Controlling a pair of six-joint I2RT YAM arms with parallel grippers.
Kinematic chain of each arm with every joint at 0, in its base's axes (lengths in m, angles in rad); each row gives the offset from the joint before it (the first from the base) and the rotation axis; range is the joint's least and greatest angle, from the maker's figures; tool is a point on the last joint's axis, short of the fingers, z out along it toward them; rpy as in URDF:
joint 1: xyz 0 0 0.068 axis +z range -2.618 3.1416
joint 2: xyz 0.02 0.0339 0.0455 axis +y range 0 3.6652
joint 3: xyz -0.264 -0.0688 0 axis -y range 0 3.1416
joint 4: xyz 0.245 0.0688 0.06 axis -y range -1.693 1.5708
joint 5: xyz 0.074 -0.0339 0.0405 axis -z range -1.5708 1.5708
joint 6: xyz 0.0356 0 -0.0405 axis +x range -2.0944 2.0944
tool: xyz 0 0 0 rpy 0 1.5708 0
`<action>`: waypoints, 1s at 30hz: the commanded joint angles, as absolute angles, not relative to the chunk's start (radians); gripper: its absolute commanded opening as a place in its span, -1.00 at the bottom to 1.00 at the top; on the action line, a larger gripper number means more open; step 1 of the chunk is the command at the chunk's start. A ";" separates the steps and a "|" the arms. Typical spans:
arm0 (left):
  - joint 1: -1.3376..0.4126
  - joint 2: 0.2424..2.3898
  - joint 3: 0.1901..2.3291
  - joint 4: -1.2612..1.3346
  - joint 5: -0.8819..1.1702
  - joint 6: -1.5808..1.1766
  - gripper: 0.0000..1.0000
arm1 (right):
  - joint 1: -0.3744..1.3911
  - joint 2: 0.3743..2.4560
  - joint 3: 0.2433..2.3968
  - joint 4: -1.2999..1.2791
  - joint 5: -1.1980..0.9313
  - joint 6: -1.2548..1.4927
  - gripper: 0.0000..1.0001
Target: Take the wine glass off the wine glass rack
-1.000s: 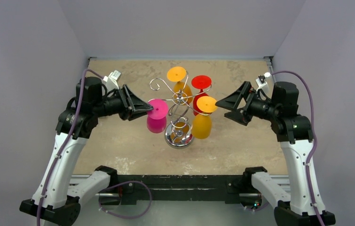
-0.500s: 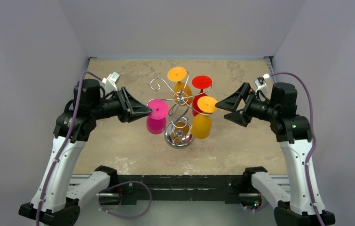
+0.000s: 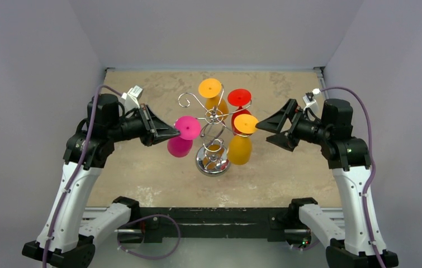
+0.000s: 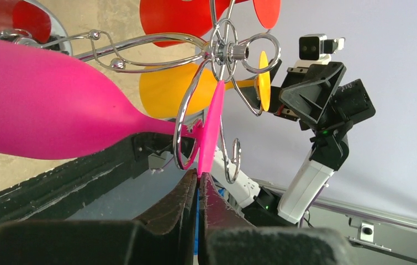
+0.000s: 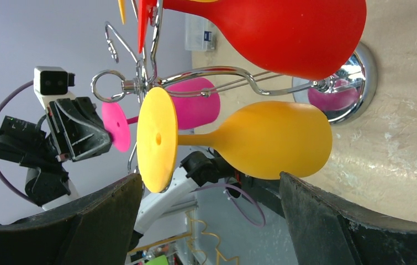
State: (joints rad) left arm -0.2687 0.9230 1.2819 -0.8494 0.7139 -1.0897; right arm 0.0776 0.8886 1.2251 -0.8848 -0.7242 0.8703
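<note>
Moved: the pink wine glass (image 3: 180, 146) has tipped, its bowl swung left.
Left end effector (image 3: 177, 132): now pinching the pink foot's edge, likely to draw the stem out.
Pink wine glass: stem still hooked in the wine glass rack (image 3: 212, 162), centre.
Right end effector (image 3: 260, 124): spread, beside the yellow glass (image 3: 241, 148).

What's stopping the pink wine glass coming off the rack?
A scroll arm of the wine glass rack curls around the stem of the pink wine glass, beside the foot that the left gripper pinches. Nothing else visible blocks it.
</note>
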 commanded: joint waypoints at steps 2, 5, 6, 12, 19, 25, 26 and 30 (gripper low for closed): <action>-0.265 0.911 1.292 -0.829 0.736 -1.120 -1.00 | 0.078 0.875 1.222 -0.882 -0.725 0.853 0.85; -0.266 0.907 1.293 -0.832 0.735 -1.121 -1.00 | 0.079 0.877 1.223 -0.883 -0.725 0.853 0.85; -0.265 0.905 1.295 -0.833 0.735 -1.123 -1.00 | 0.078 0.877 1.223 -0.883 -0.725 0.854 0.85; -0.265 0.908 1.320 -0.847 0.725 -1.121 -1.00 | 0.079 0.879 1.225 -0.882 -0.725 0.851 0.85; -0.264 0.910 1.364 -0.893 0.679 -1.123 -1.00 | 0.079 0.876 1.222 -0.888 -0.723 0.848 0.85; -0.253 0.913 1.407 -0.974 0.633 -1.107 -1.00 | 0.078 0.873 1.210 -0.890 -0.720 0.848 0.85; -0.251 0.912 1.408 -0.984 0.631 -1.105 -1.00 | 0.079 0.871 1.209 -0.890 -0.720 0.848 0.84; -0.245 0.905 1.408 -0.987 0.624 -1.106 -1.00 | 0.078 0.870 1.206 -0.890 -0.720 0.847 0.84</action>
